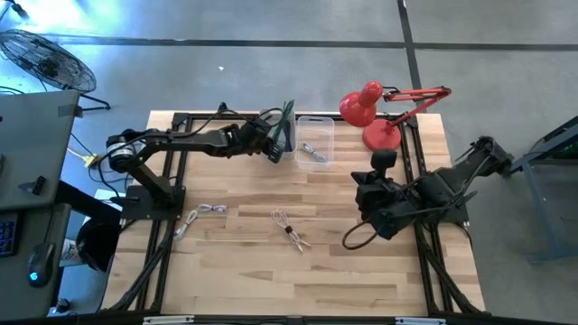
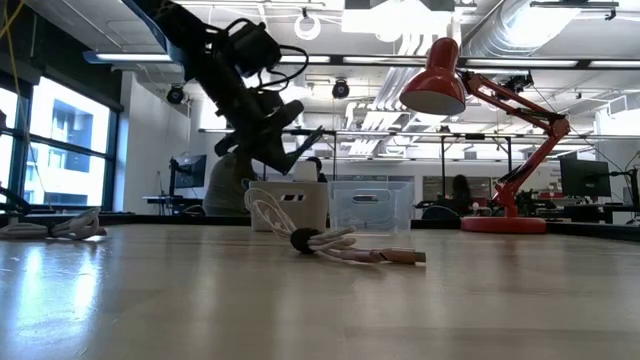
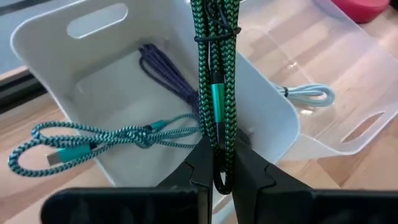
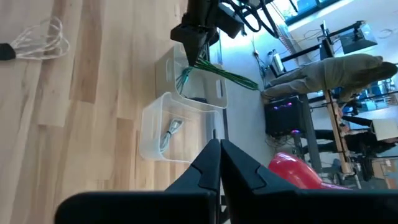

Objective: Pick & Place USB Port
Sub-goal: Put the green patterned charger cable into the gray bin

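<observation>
Green braided cable point(image 3: 214, 93): we see the left gripper point(image 3: 219, 167) clamped on it, over the white bin point(image 3: 93, 81).
Cable's upper end: cut off.
Right gripper point(image 4: 219, 163): closed, at 3 o'clock.

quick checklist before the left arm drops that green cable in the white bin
1. Grip: left gripper shut on the green braided cable, which sticks up bundled from it: ok.
2. Position: the cable is at the white bin's wall next to the clear bin, not plainly over its middle: not ok.
3. Space in the bin: a teal cable and a dark purple cable already lie inside, with bare floor left: ok.
4. Cable end clear of the bin's rim: cannot tell.
5. Right gripper is shut and waits away from the bins: ok.
6. Cables left on the table: two white cables: not ok.
</observation>
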